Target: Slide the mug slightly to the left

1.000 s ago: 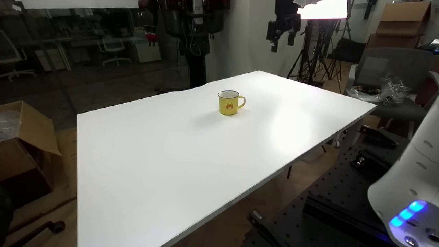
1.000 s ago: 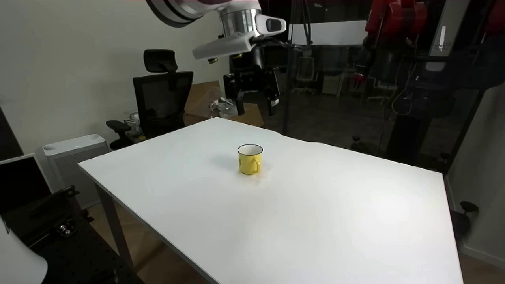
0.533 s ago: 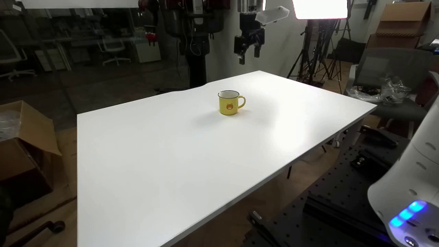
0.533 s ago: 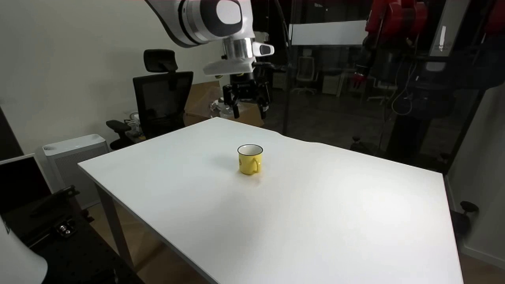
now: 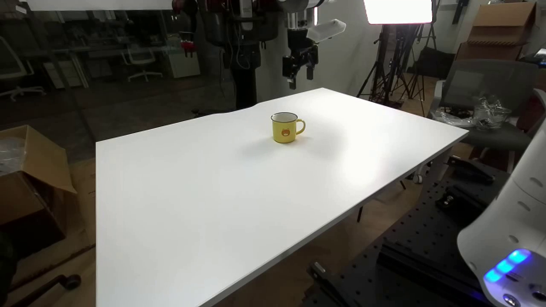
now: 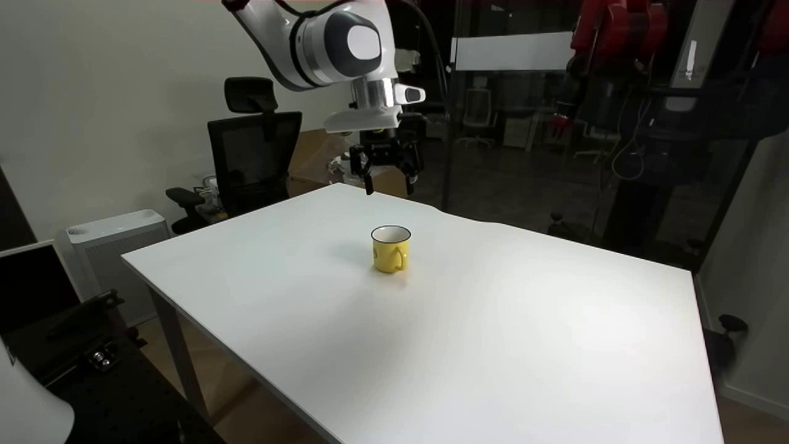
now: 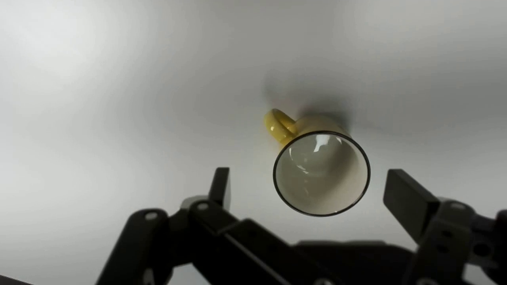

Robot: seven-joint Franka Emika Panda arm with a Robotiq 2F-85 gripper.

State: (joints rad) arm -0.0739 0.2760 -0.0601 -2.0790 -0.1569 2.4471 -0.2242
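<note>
Wrist view shows the yellow mug (image 7: 321, 170) upright, white table (image 7: 119, 126) beneath it and gripper (image 7: 309, 180) above it with fingers (image 7: 410, 202) spread, so a straight descent keeping both clear of the mug's sides should prepare a gentle slide left.

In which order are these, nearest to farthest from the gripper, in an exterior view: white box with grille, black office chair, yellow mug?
1. Yellow mug: on the table, below the gripper.
2. Black office chair: beyond the table, image left.
3. White box with grille: farther left.
</note>
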